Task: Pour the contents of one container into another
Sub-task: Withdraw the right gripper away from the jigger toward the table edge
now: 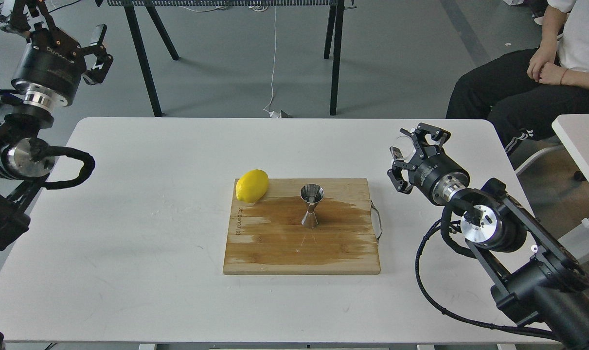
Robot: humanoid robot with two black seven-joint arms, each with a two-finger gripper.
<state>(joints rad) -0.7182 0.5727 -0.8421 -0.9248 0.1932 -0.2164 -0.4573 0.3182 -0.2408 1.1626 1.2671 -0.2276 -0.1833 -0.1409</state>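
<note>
A white worktop [129, 243] fills the near part of the view, with a grey floor behind it. On the worktop lies a wooden cutting board [301, 253], its middle stained dark as if wet. A steel jigger [311, 205] stands upright near the board's centre, its open mouth facing up. A yellow lemon [252, 185] rests on the board's far left corner, apart from the jigger.

To the right of the board, over the worktop's right side, the right pincer [403, 158] hangs above the surface, its fingers turned towards the left. It is clamped on a tiny clear cup [401, 146], which shows as a faint glassy round between the fingers. The cup is well apart from the jigger, to its right and a little farther back.

At the far left, beyond the worktop's edge, the left pincer [92, 51] is raised high with its fingers apart, holding nothing.

Farther back stand the black legs of another table [148, 63], and at the far right a seated person [532, 82] in dark trousers.
</note>
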